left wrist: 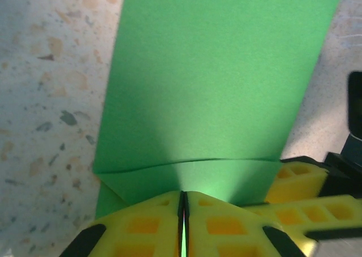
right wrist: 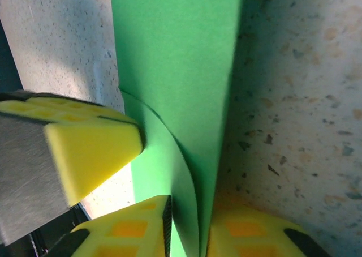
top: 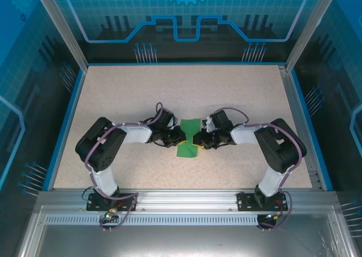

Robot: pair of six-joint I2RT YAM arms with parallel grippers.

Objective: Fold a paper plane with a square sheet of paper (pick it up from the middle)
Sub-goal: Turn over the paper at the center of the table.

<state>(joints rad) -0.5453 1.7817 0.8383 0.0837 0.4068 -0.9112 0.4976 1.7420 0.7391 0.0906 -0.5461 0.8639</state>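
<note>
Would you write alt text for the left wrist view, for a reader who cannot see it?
The left end effector, yellow fingers shut, pinches the near edge of a folded green sheet of paper over a speckled table. The right end effector's yellow fingers reach the paper at lower right.

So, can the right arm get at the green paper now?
Likely yes: the green paper stands between the fingers of the right gripper, nothing in the way. The left gripper, shut on the same paper, sits beside it.
</note>
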